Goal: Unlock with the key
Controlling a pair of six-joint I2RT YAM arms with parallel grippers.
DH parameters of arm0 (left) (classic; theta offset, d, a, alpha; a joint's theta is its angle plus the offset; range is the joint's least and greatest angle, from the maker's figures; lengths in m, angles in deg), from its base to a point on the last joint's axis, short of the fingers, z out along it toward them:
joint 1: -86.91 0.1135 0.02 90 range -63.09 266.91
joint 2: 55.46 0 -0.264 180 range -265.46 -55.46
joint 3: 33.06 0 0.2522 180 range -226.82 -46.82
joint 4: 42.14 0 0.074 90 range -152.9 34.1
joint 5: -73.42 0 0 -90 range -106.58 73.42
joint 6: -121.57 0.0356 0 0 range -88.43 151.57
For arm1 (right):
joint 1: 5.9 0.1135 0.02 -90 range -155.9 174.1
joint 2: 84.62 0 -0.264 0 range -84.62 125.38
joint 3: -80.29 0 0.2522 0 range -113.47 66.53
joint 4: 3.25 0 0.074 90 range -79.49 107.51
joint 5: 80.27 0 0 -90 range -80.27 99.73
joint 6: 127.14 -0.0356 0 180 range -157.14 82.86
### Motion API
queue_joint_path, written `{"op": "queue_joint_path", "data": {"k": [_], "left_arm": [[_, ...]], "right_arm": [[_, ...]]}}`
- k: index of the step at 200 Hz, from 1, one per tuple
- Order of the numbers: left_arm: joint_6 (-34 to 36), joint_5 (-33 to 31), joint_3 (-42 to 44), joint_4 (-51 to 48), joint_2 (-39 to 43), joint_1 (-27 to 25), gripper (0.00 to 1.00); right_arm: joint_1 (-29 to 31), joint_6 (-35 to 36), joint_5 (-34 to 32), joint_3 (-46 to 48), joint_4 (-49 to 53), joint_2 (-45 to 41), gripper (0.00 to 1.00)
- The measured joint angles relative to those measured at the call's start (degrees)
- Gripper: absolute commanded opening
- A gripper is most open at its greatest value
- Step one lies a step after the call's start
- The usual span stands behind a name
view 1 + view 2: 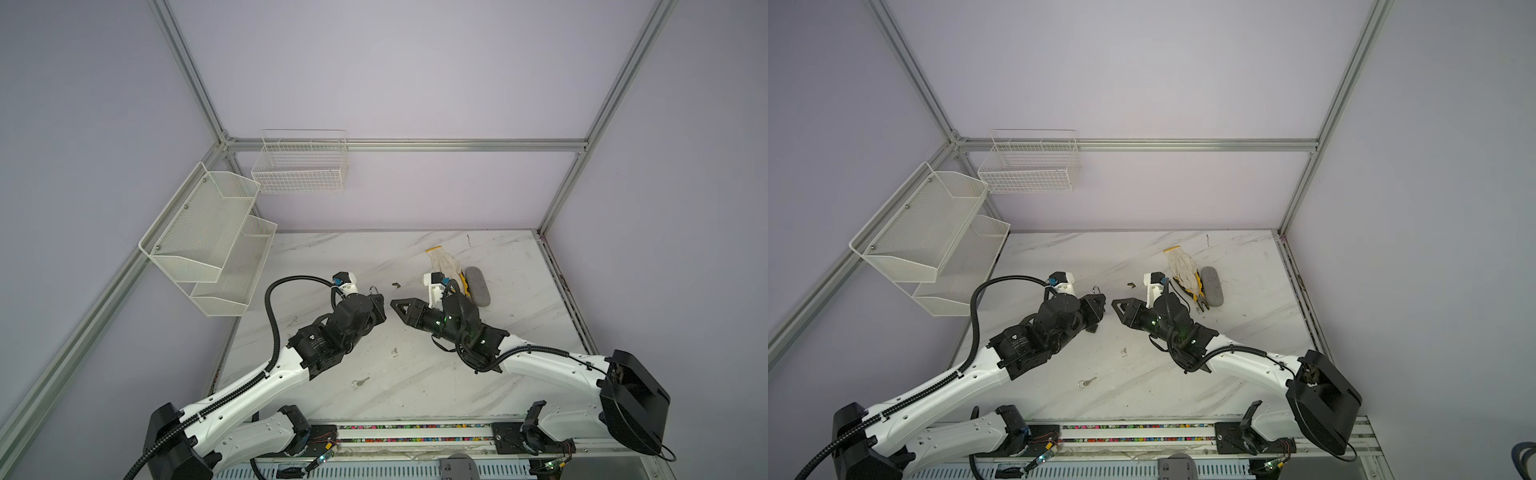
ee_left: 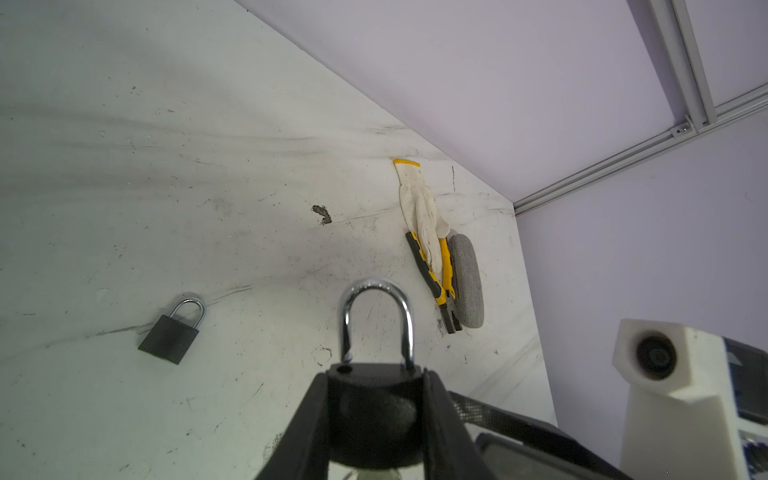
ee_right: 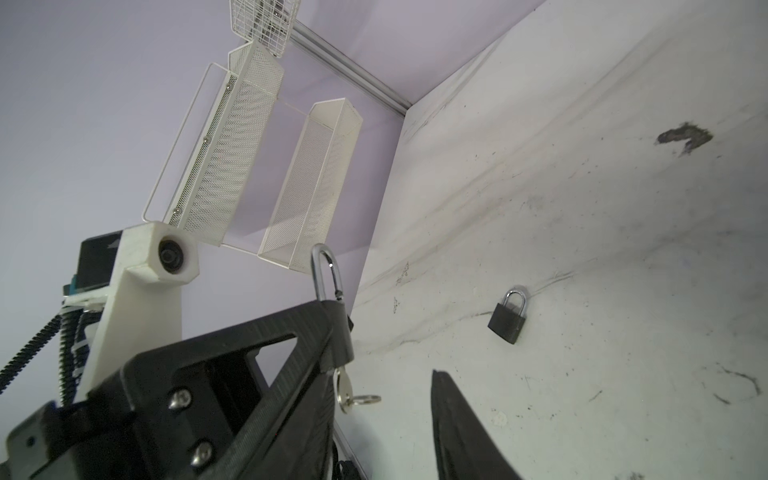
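Marble tabletop [image 1: 415, 374] lies beneath a wall-hung mesh shelf [image 1: 208, 232] and a wire basket [image 1: 299, 166]. The left end effector [image 1: 377, 302] clamps a padlock [image 2: 374, 409] above it, a key [image 3: 344, 392] stuck in the lock's base; the right end effector [image 1: 397, 306] stands parted near that key, gripping nothing.

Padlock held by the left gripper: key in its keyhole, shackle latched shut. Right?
No. The padlock in the left gripper has its key in the keyhole, but the shackle is open: the left wrist view shows one leg lifted clear of the body.
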Motion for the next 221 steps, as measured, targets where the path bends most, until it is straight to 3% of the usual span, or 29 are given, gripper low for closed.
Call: {"op": "queue_joint_path", "data": {"k": [43,93,154,221], "left_arm": [[11.4,-1.1,0.8,-0.1,3.4,0.0,0.0],[27.1,0.2,9.6,8.0,5.6,0.0,0.0],[44.1,2.8,17.8,24.9,5.5,0.0,0.0],[51.8,3.7,20.8,35.4,4.1,0.0,0.0]], "right_arm": [[0.0,7.5,-3.8,-5.5,11.6,-5.7,0.59],[0.0,17.6,-6.1,-16.5,23.7,-6.4,0.65],[0.0,27.2,-6.1,-31.6,35.5,3.5,0.68],[0.0,31.6,-6.4,-38.3,42.8,11.6,0.69]]}}
